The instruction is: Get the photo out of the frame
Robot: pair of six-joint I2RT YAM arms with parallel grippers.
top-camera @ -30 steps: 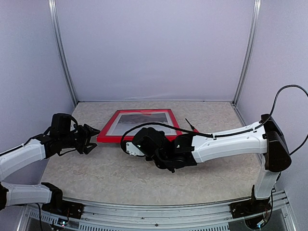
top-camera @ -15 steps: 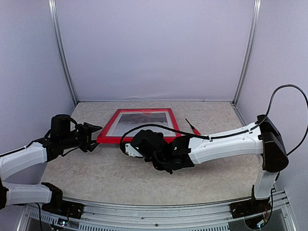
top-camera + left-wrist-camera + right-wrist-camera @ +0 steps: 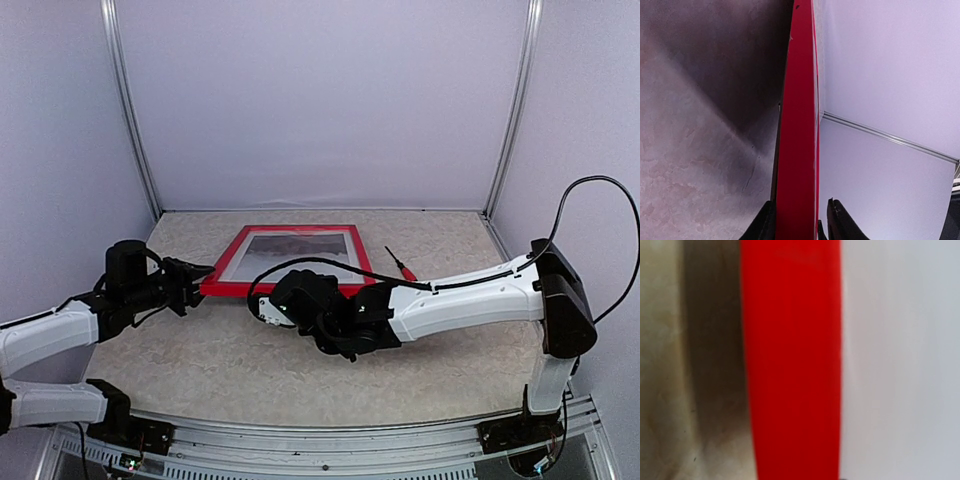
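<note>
Two tools are at the frame, yes? Where is the left one?

The left tool [image 3: 200, 274] is at the near left corner of the frame [image 3: 232, 289]. In the left wrist view its fingers [image 3: 840, 222] stand on both sides of the red rim. One finger is against the rim and the other has a thin gap to it. So this tool is partly open around the rim and has not closed on it.

And where is the frame?

It is over the counter [image 3: 200, 370] with its near side held up, close to the far edge and a little left of the middle. The photo [image 3: 300, 248] is inside the frame. A dark shadow [image 3: 755, 75] falls on the counter along the rim. That side is raised.

What about the right tool?

The right tool [image 3: 285, 297] is at the near rim of the frame, to the right of the left tool. From above, the wrist covers its fingers. The right wrist view shows only the red rim, very close and blurred, with the counter on one side and the white border [image 3: 900, 360] on the other. I cannot tell how far this tool is open, but it most likely has hold of the rim.

Is there anything further right?

A small screwdriver [image 3: 402, 264] with a red handle lies on the counter near the right rim of the frame, not touching it.
</note>
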